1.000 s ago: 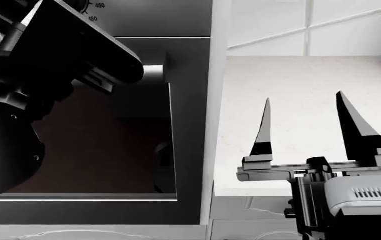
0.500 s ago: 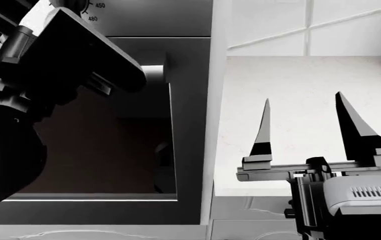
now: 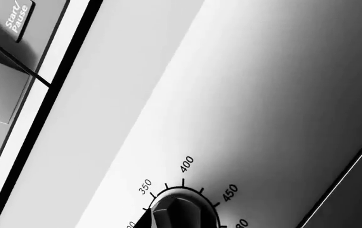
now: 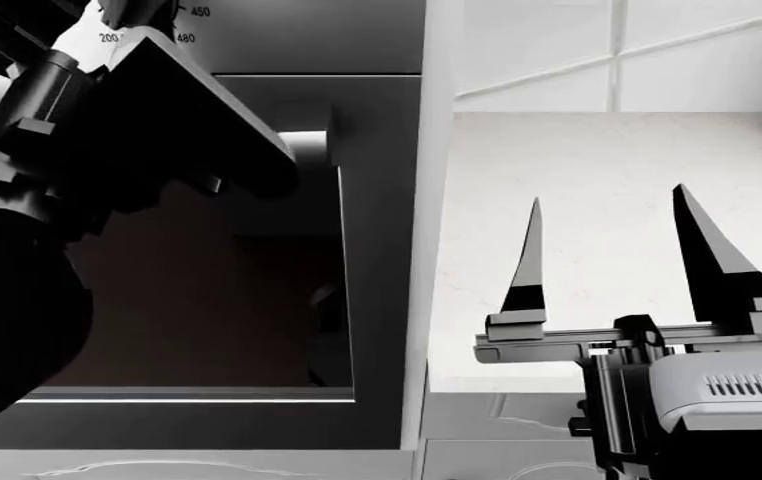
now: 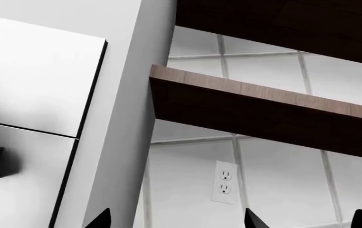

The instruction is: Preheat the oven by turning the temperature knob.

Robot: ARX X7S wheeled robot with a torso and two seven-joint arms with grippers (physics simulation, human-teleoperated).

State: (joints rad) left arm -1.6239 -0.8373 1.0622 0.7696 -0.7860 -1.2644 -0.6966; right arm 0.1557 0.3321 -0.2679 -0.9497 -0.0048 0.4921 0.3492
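knob: temperature knob point(image 3: 179, 214) at bottom centre of left wrist view, dark round dial with a raised ridge, ringed by 350/400/450 marks; in head view the marks show at top left, dial itself partly in view at top edge
handling: likely rigid, fixed to panel, turns on its axis only; smooth, may slip; best pinched across the ridge
oven: oven point(image 4: 381, 250) fills left half of head view, dark glass door, silver panel above
left gripper: up at panel, top left of head view; fingers hidden, grip state cannot tell
right gripper: right gripper point(image 4: 621, 250) lower right, fingers spread, holding nothing, well apart from oven
nearby: Start/Pause button point(image 3: 17, 17) upper left of left wrist view, apart from knob; wall outlet point(image 5: 224, 183) on tiled wall; white counter point(image 4: 595, 160)
obstruction: top edge of head view cuts off part of dial
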